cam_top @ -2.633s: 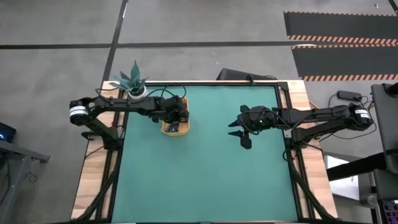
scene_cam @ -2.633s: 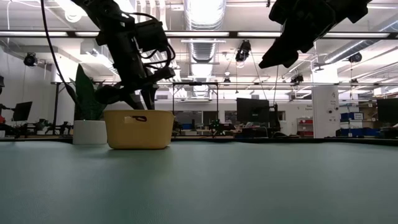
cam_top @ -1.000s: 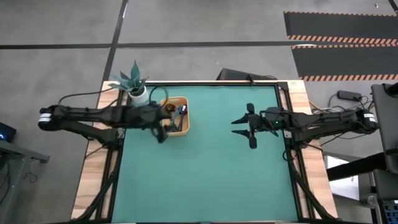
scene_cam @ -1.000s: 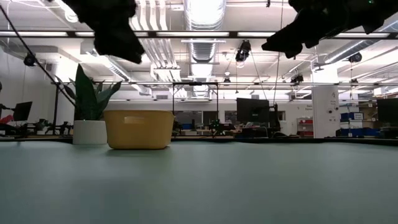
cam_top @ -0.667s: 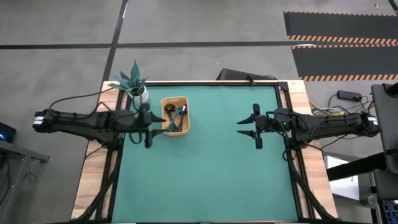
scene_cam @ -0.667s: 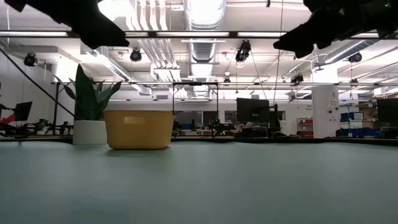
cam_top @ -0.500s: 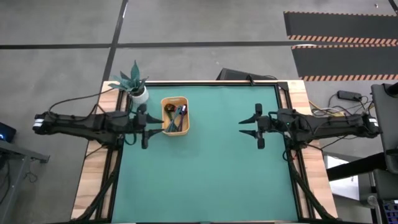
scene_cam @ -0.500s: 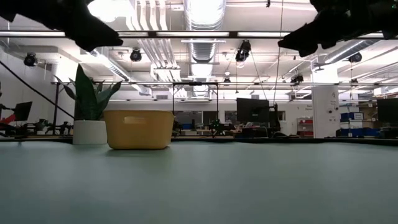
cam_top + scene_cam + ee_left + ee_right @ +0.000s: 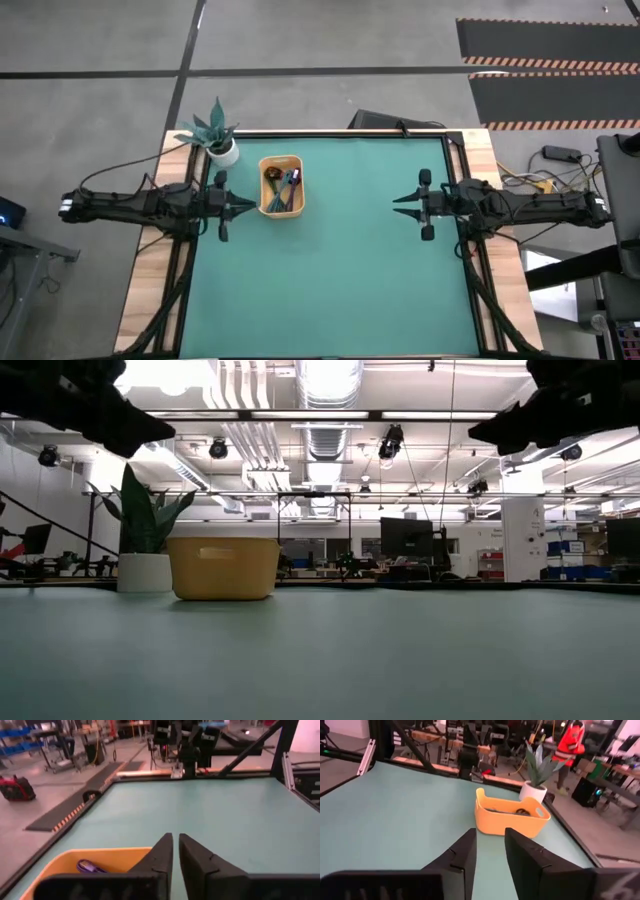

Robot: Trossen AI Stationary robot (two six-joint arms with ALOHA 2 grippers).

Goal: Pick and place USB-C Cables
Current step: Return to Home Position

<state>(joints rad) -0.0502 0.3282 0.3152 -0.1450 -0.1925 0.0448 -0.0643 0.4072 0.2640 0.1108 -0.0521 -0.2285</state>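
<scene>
Seen from above, the USB-C cables (image 9: 283, 188) inside the yellow bin (image 9: 281, 158) make a tangle too small for you to separate; at table height the bin's wall hides them entirely.

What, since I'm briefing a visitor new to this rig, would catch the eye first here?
The yellow bin stands out on the far left part of the green table, beside a potted plant, with the cable bundles lying inside it. The left gripper and right gripper hang empty at opposite table edges, pointing inward.
</scene>
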